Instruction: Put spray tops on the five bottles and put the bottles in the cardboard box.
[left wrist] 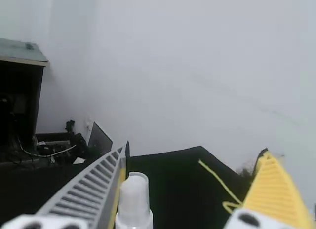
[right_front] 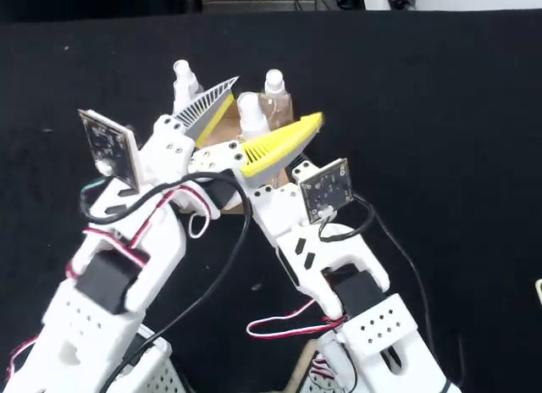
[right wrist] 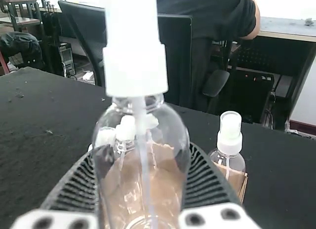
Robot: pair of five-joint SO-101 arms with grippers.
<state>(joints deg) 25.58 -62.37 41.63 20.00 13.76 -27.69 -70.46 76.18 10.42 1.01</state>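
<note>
My right pincer (right wrist: pixel 142 157) clamps a capped bottle (right wrist: pixel 143 135); my left pincer (left wrist: pixel 195 150) stands spread, a spray top (left wrist: pixel 133 202) between its jaws.

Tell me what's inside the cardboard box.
A spray-topped bottle stands in the cardboard box. More show through the held bottle in the right gripper.

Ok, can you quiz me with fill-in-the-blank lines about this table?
The right claw is shut on a clear plastic bottle with a ___ spray top.
The tablecloth is ___.
Another clear bottle stands in the brown ___ box.
Missing words: white; black; cardboard.
</note>
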